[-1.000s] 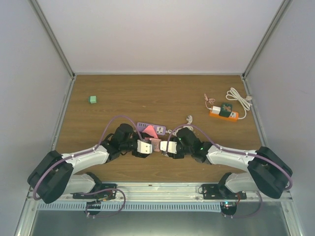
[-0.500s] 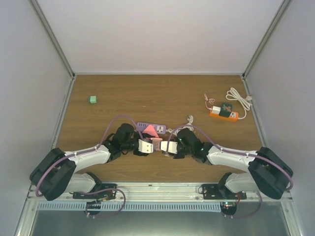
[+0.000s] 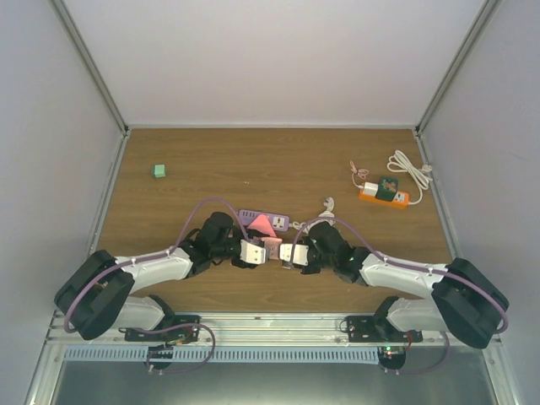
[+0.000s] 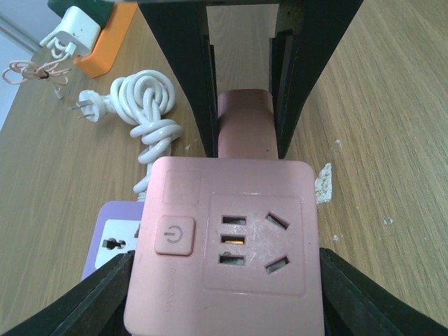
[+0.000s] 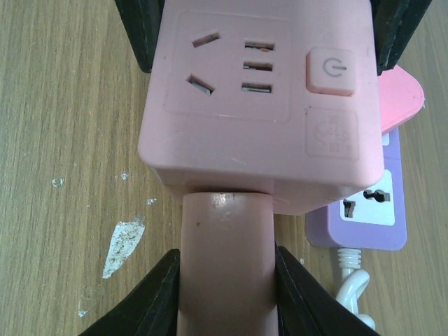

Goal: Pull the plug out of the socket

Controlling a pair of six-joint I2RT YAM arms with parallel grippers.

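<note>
At table (image 3: 169,211) centre, left tool (image 3: 254,251) grips pink socket block (image 4: 224,245); right tool (image 3: 288,252), opp., clamps its plug (image 5: 227,266).

Power-on symbol on the square button (image 4: 172,235) of the pink socket cube (image 4: 280,203).

Left gripper (image 3: 263,250) and right gripper (image 3: 282,251) meet tip to tip. Pink socket (image 4: 224,245) and plug (image 5: 225,269) fill the gap between them, no passage. Just beyond both is the purple strip (image 3: 281,224). White cord (image 3: 327,203) lies beyond the right gripper. Near side is bare table (image 3: 253,291). Green block (image 3: 159,170) far left and orange block (image 3: 384,196) far right are both well apart.
</note>
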